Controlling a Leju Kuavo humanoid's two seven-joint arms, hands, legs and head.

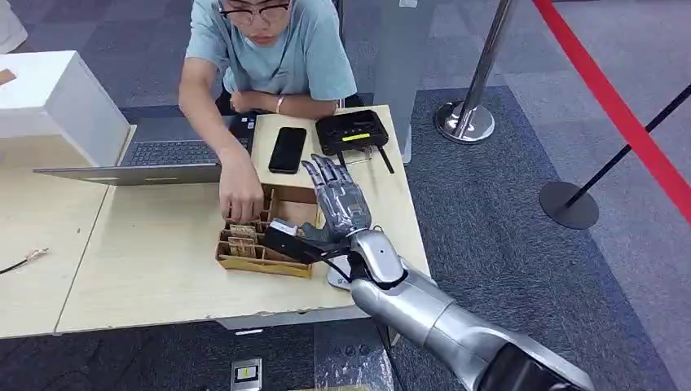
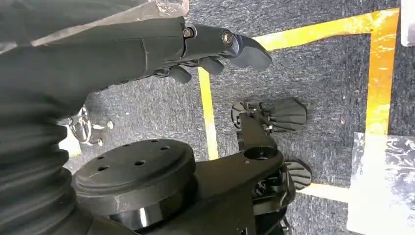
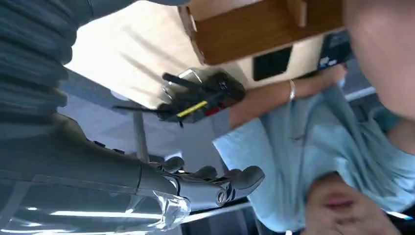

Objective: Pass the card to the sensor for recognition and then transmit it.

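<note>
The robot's right hand (image 1: 341, 199) hovers with fingers spread and nothing in it, just beside the wooden card box (image 1: 265, 254). The cards (image 1: 242, 236) sit under a person's hand (image 1: 241, 195) — none picked up yet. The black remote controller lies just beyond the fingertips, unused.

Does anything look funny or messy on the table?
Nothing is spilled or broken. The odd bit: a person's hand is reaching into the wooden card box right beside the robot's open right hand, which holds no card.

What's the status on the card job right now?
Right hand open above the wooden box. Left hand hanging over the floor, empty. Person's hand in the box, in the way.
</note>
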